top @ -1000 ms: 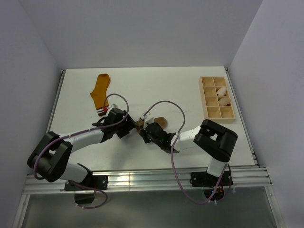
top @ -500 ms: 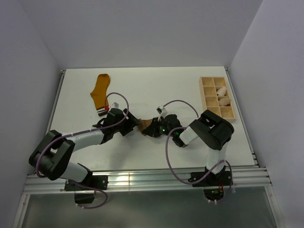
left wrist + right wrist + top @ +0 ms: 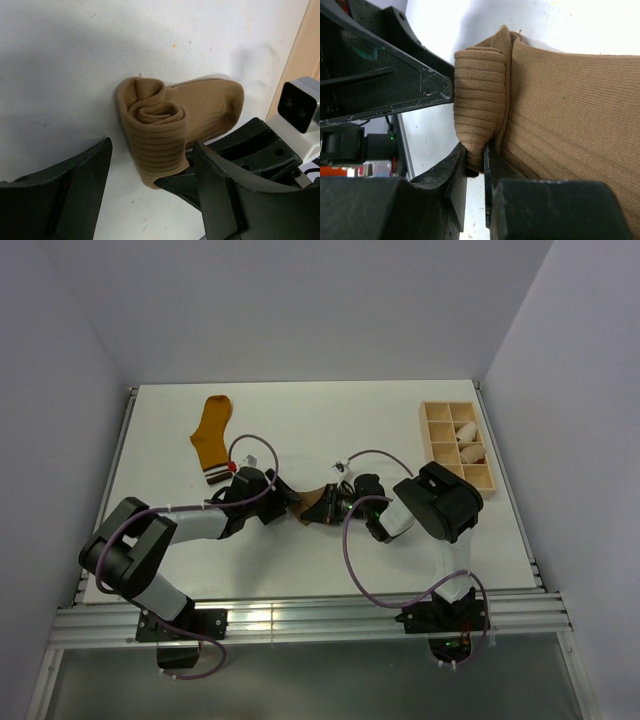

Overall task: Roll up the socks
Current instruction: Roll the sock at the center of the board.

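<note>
Right gripper (image 3: 476,156) tight on half-rolled tan sock (image 3: 165,125), mostly hidden from above; left gripper (image 3: 151,155) wide, empty.

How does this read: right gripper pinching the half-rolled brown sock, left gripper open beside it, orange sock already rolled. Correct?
One error: the orange sock is not rolled; the top view shows it lying flat. The rest stands: the right gripper pinches the half-rolled brown sock, and the left gripper is open beside it.

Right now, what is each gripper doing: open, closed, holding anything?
Left gripper: open, gripping nothing.
Right gripper: closed, pinching the rolled end of the tan sock.
</note>
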Controlling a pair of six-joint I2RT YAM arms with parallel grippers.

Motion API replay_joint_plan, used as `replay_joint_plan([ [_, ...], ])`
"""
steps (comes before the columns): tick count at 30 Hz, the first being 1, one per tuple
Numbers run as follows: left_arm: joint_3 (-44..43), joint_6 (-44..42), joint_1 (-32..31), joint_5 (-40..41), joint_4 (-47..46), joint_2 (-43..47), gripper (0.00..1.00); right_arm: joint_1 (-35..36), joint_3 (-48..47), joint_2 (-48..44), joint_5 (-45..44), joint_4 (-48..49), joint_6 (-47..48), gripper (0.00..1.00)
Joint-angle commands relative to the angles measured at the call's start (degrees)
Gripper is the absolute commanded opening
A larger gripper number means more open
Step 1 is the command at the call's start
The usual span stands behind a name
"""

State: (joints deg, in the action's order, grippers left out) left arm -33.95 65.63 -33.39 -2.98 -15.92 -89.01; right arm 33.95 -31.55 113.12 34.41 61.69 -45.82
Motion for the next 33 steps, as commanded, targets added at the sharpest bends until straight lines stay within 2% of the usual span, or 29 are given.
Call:
replay_joint_plan([
  [1, -1.1, -1.6, 0.1, -0.2, -1.7, -2.1, 0.72, -0.6, -1.1, 2.2, 1.6, -7.5, 1.0, 0.00],
  [22, 0.8, -1.6, 0.6, 1.3, -3.5, -5.4, 0.70, -2.0, -6.1, 6.5, 8.8, -11.9, 0.6, 0.00],
  [26, 1.7, -1.5, 1.0, 1.4, -4.1, -5.5, 0.71, -2.1, -6.0, 7.5, 10.9, -9.1, -0.9, 0.00],
  [33, 2.6, -1.3, 1.1, 1.4, -3.9, -5.9, 0.76, -2.3, -6.5, 7.8, 11.5, -10.0, -1.0, 0.00],
])
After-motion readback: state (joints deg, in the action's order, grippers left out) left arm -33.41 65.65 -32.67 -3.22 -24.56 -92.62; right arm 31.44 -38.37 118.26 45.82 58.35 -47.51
